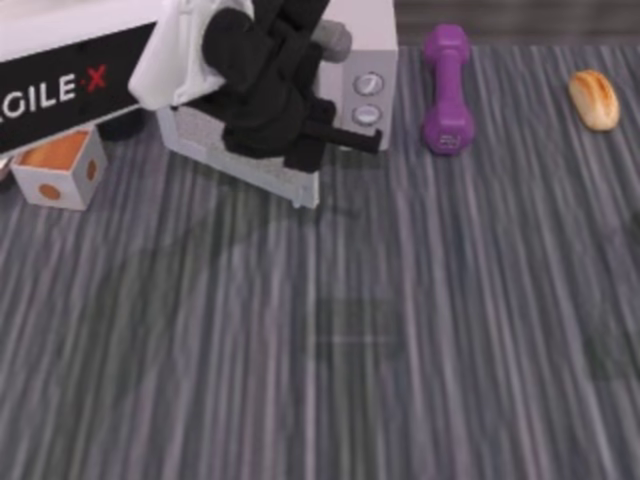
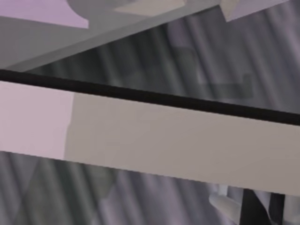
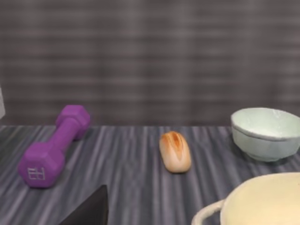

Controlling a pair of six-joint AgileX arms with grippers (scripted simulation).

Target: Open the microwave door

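Note:
The white microwave (image 1: 362, 40) stands at the back of the table, left of centre, with two silver knobs (image 1: 368, 98) on its front panel. The microwave door (image 1: 205, 138), with its grey mesh window, is swung partly outward, its free edge nearer the front than its left edge. My left gripper (image 1: 312, 150) hangs over that free edge, shut on the door. In the left wrist view the door's pale edge (image 2: 178, 136) fills the middle, and the left gripper (image 2: 255, 211) shows beside a white bar. My right gripper (image 3: 93, 211) is parked off to the right, outside the top view.
A purple dumbbell (image 1: 446, 90) lies just right of the microwave, with a bread roll (image 1: 594, 98) farther right. A white-and-orange cube (image 1: 60, 165) sits at the left. A pale green bowl (image 3: 265, 133) and a cream pot (image 3: 262, 201) are near the right arm.

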